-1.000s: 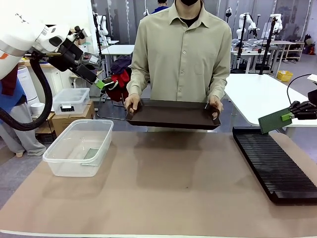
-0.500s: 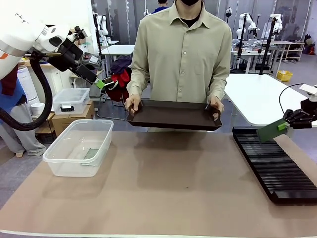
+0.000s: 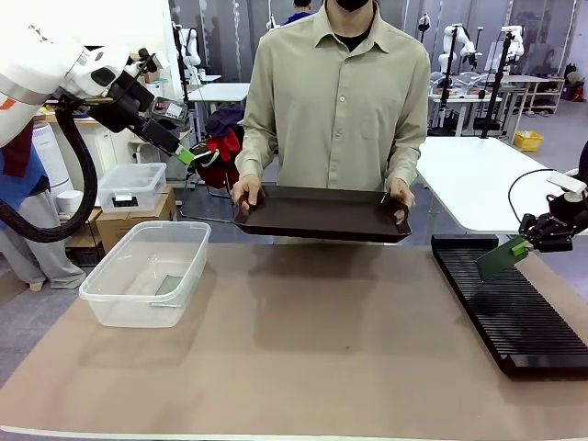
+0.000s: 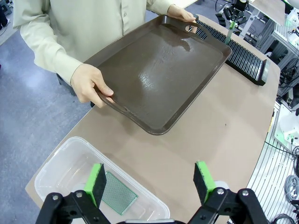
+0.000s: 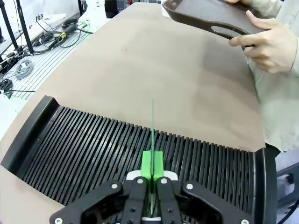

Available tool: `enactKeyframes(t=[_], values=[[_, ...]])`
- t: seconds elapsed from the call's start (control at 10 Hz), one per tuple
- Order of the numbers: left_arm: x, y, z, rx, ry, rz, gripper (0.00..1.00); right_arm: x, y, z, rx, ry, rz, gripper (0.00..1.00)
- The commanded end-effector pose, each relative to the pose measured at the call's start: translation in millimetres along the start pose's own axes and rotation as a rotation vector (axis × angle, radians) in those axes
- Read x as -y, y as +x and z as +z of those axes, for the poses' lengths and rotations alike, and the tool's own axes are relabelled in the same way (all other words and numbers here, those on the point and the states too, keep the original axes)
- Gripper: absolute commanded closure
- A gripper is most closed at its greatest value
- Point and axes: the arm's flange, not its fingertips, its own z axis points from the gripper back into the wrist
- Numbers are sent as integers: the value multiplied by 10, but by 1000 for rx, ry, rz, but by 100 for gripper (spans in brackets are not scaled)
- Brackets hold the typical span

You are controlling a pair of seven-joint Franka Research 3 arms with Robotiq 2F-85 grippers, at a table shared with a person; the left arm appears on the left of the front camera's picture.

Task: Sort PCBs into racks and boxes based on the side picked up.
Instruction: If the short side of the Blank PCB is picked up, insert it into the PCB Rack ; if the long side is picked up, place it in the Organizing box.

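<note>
Right tool (image 3: 520, 244) clamped on the edge of a green PCB (image 3: 501, 260), tilted, low over the far end of the black slotted rack (image 3: 514, 312) at the bench's right side. Seen edge-on from the right wrist (image 5: 153, 135), lined up with the slots; contact with the rack cannot be told.

Left tool (image 4: 152, 179) raised high at the left, green pads (image 4: 96, 182) spread wide, nothing between them. Below it, clear tub (image 3: 147, 273) on the bench (image 3: 322, 340), second PCB (image 4: 119, 199) lying flat inside.

Across the bench, dark brown tray (image 3: 322, 213) held level in a person's two hands (image 4: 91, 84), bare.
</note>
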Motion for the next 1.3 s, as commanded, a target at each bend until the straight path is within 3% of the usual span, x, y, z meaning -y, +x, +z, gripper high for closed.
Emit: enactKeyframes(t=[0.0, 0.7, 1.2], values=[[-9, 6, 0, 0, 2, -1, 0, 24, -51, -20, -2, -25, 32, 98], [-9, 6, 0, 0, 2, -1, 0, 156, -160, -112, 73, -101, 0, 98], [-9, 6, 0, 0, 2, -1, 0, 178, -282, -148, 59, -94, -73, 98]])
